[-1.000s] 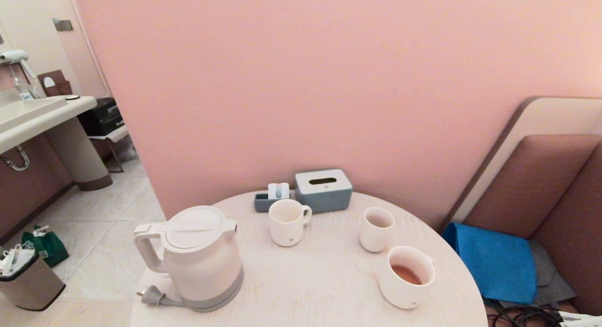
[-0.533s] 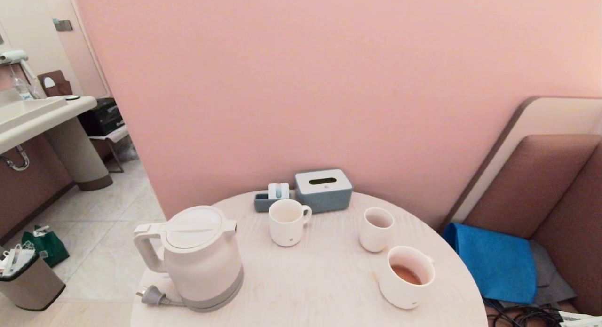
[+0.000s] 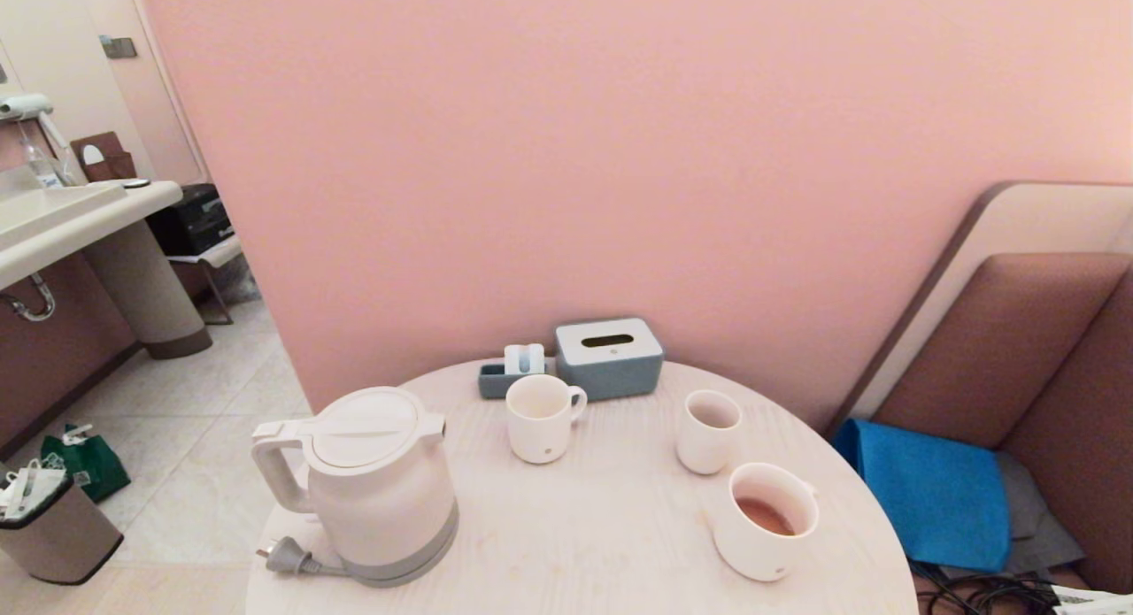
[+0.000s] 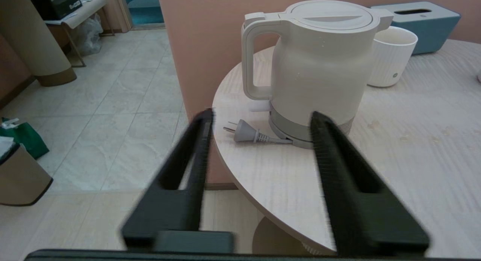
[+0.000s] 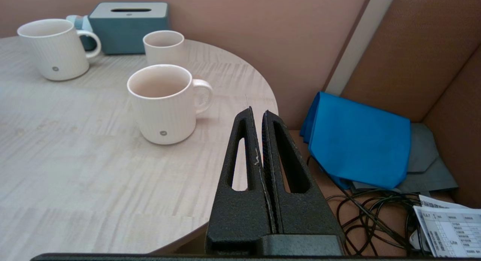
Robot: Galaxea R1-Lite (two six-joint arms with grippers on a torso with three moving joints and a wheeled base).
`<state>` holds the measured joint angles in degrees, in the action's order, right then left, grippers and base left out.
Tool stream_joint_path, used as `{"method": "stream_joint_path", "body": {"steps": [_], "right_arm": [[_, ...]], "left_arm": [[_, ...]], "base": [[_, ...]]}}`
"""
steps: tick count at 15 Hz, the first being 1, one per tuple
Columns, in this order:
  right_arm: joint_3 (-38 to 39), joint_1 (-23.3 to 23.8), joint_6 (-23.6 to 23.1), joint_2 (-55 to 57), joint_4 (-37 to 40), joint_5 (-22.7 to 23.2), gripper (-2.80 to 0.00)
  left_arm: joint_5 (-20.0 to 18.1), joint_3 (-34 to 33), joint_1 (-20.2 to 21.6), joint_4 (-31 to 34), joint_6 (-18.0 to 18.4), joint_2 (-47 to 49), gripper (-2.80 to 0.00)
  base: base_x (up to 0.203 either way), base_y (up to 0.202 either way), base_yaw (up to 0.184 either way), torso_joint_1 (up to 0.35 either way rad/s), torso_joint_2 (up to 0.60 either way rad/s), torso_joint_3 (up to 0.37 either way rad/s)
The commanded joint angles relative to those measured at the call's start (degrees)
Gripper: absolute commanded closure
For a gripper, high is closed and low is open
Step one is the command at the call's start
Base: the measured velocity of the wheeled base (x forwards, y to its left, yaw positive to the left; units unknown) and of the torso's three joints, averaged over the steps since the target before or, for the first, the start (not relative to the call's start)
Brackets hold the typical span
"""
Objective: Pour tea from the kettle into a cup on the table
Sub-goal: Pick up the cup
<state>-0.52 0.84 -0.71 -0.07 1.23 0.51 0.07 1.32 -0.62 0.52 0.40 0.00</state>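
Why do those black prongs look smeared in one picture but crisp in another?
Left wrist view: the left gripper fingers are motion-blurred, while the kettle behind stays sharp. Right wrist view: the right gripper is crisp, as is the cup.

Both arms lie outside the head view. In the left wrist view, the black left gripper [image 4: 261,116] fingers are motion-blurred, and the big white plastic kettle [image 4: 319,65] hides part of a ribbed white mug [image 4: 391,58].

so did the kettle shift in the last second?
No. The kettle sits at the same spot, left of the handled mug, plug beside its base.
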Motion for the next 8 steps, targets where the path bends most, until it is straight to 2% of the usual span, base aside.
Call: {"method": "stream_joint_path", "body": {"steps": [1,8], "right_arm": [[0.0,0.04,0.0,0.07,0.0,0.02,0.0],[0.0,-0.04,-0.02,0.07,0.0,0.02,0.0]], "left_arm": [[0.01,0.0,0.01,0.01,-0.05,0.09,0.0],[0.28,-1.14,0.01,-0.03,0.12,0.09,0.0]], "base": [[0.0,0.0,0.0,0.0,0.0,0.0],[0.0,0.0,0.0,0.0,0.0,0.0]]}}
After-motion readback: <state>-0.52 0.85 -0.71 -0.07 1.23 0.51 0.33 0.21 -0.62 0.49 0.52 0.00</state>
